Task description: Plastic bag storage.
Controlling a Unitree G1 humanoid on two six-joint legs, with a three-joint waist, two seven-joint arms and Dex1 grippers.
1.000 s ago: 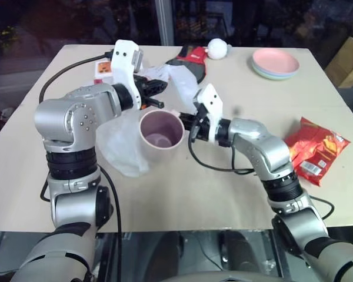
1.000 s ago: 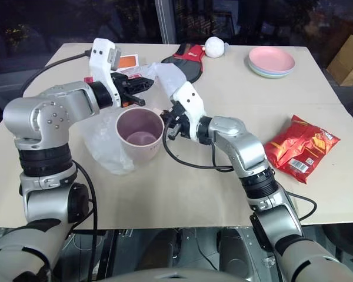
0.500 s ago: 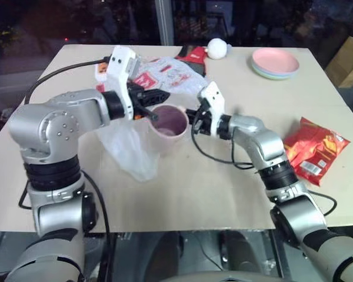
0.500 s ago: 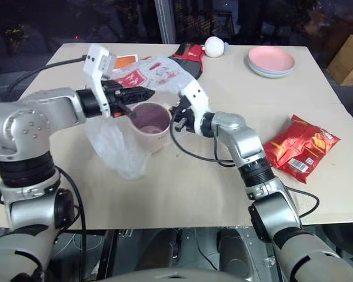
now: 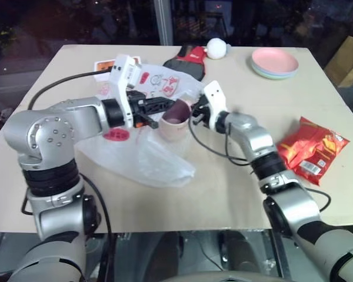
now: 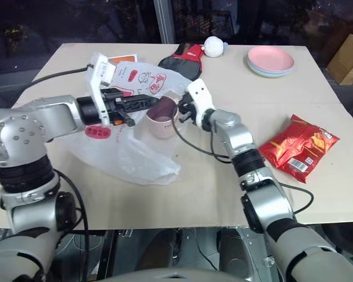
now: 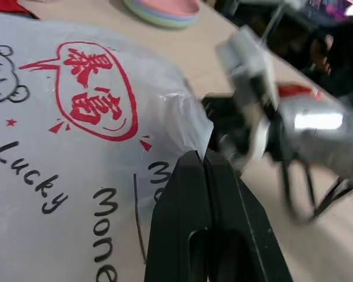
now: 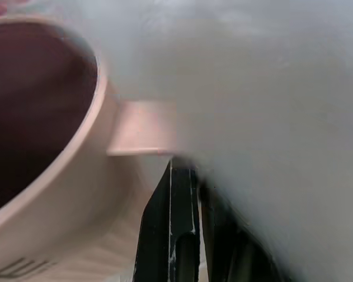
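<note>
— Where is the plastic bag (image 6: 126,150)?

— Left of the middle, hanging from the left gripper down to the table (image 6: 212,194), running from upper right to lower left, partly draped by the pink mug (image 6: 160,117).

— Which pincer is nearer?

— The left gripper (image 6: 146,103) – pinched tight on the bag. The right gripper (image 6: 181,111) is shut too, at the mug's handle.

Both arms are being seen as silver-grey metal segments with black ribbed joints. White housings are being carried at the wrists, black cables are being looped alongside, and small screws are being shown on the left shoulder.
</note>
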